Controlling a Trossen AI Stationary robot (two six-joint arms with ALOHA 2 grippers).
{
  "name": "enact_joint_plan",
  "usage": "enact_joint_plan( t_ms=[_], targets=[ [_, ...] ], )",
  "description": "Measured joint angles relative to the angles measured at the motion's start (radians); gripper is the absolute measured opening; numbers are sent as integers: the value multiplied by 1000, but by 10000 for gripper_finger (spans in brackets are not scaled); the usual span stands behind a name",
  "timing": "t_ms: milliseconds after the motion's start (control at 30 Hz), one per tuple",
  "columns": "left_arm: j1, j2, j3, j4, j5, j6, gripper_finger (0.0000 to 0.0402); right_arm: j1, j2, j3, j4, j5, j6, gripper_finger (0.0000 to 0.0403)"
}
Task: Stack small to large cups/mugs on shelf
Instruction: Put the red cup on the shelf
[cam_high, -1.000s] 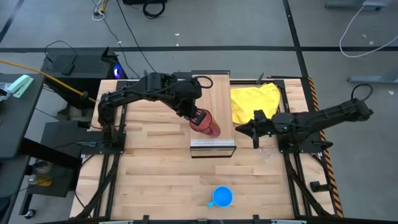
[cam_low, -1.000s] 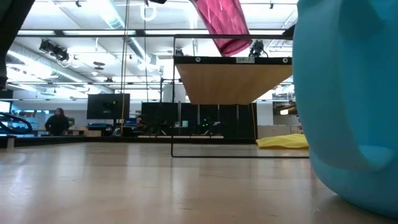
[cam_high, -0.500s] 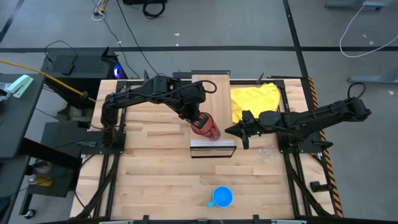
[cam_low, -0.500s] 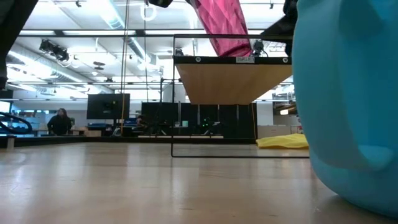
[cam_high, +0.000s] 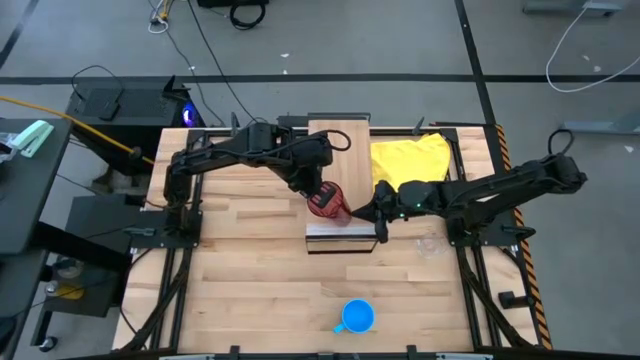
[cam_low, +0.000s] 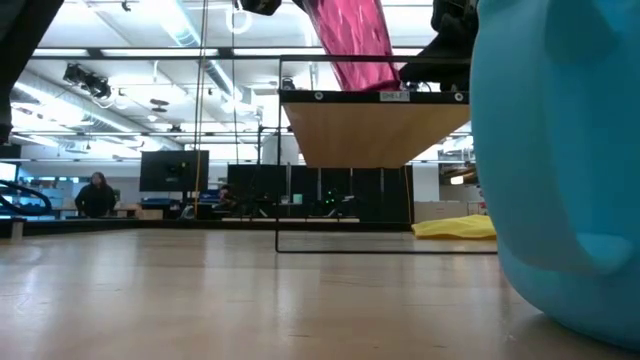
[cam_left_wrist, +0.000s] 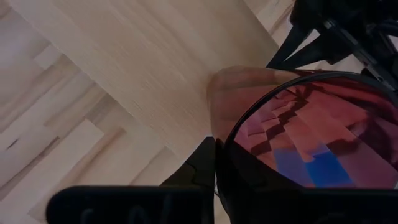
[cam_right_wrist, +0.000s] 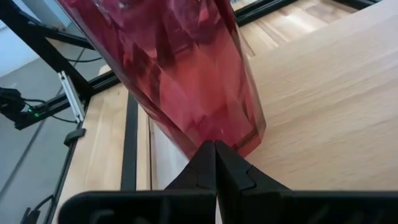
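The tall red tumbler (cam_high: 331, 204) stands tilted over the near end of the light wood shelf (cam_high: 340, 150), its base (cam_low: 375, 82) at the shelf top. My left gripper (cam_high: 318, 190) is shut on its upper end. My right gripper (cam_high: 360, 213) is shut, level, its tips at the tumbler's lower wall (cam_right_wrist: 211, 118). The blue mug (cam_high: 357, 317) stands on the table near the near edge and fills the right of the low view (cam_low: 560, 160). The tiny clear cup (cam_high: 430, 244) stands on the table to the right of the shelf. My left gripper holds the tumbler at its rim (cam_left_wrist: 231, 134), coming from the table's far left and slanting down. One finger (cam_left_wrist: 202, 165) lies on the outside of the wall; the other is inside the mouth. The tumbler leans, mouth toward the gripper, base at the shelf. My right gripper's shut fingertips (cam_right_wrist: 216, 149) stand right at the tumbler's lower wall, coming level from the table's right. I cannot tell whether they touch it.
A yellow cloth (cam_high: 410, 160) lies on the table to the right of the shelf's far part. The shelf's dark metal frame (cam_high: 342, 245) is at its near end. Bare tabletop lies to the left of the shelf and around the mug.
My right gripper has gone toward the table's left, over the shelf's near end, up to the tumbler's base. My left gripper has lowered the tumbler a little, so its base has come down to the shelf top and it stands somewhat more upright.
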Motion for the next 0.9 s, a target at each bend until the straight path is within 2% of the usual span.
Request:
enact_joint_plan(
  t_ms=[267, 633, 900],
  targets=[
    [2, 0, 0, 31, 6, 22, 27, 0, -2, 0, -9, 16, 2, 0],
    [3, 0, 0, 95, 53, 31, 83, -1, -6, -1, -35, 29, 2, 0],
    [7, 0, 0, 115, 52, 31, 105, -1, -9, -1, -50, 29, 2, 0]
  ],
)
